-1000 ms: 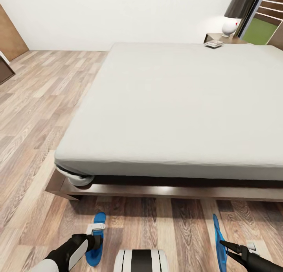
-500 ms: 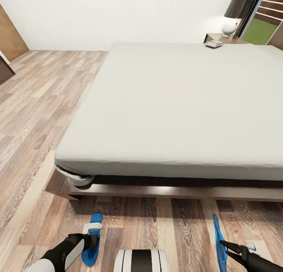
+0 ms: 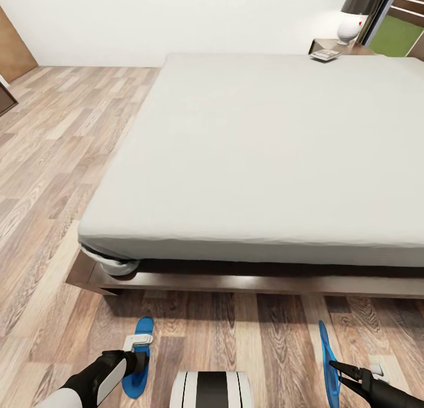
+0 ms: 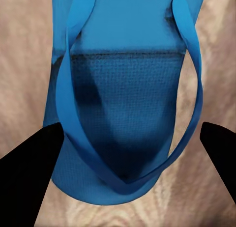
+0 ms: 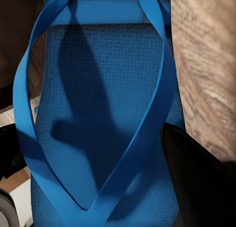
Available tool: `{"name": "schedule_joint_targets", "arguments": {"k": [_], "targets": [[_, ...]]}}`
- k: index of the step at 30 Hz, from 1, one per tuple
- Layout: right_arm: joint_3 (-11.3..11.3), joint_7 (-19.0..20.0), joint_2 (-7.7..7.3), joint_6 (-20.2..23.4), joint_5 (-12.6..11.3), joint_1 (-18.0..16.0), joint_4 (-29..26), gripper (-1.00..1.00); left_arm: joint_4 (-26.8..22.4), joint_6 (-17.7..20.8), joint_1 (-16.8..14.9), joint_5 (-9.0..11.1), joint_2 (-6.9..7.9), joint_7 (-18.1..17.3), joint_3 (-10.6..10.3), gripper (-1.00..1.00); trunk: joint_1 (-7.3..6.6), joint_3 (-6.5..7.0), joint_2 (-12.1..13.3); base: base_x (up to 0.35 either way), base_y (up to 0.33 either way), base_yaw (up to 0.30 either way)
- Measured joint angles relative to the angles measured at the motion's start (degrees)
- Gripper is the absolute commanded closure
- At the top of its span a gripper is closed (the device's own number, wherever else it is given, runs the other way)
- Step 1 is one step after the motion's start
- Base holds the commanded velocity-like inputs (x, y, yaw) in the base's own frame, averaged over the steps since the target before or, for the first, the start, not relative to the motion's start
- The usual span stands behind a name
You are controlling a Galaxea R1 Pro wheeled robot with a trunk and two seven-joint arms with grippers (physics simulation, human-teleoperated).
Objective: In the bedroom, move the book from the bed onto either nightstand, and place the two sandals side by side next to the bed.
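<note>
Raised left sandal (image 4: 123,119) is held between left jaws.

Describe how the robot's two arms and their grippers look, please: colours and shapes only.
The left arm has a rounded black shell with a white panel, and a white block sits near its wrist. The left gripper has two black, wedge-shaped fingers. The right arm is black, with a small white part at the wrist, and the right gripper ends in thin, pointed black fingers.
</note>
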Motion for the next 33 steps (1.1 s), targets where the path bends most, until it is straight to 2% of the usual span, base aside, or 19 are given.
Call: {"name": "schedule_joint_targets", "arguments": {"k": [14, 33], "targets": [[0.05, 0.00, 0.00, -0.03, 0.02, 0.00, 0.00, 1.00, -0.01, 0.02, -0.02, 0.15, 0.01, -0.10, 0.04, 1.00, 0.33, -2.87, -0.17, 0.000, 0.000, 0.000], [0.00, 0.00, 0.00, -0.01, 0.00, 0.00, 0.00, 1.00, 0.01, -0.02, -0.03, 0.33, 0.03, -0.20, 0.03, 1.00, 0.38, -3.32, -0.20, 0.000, 0.000, 0.000]]}}
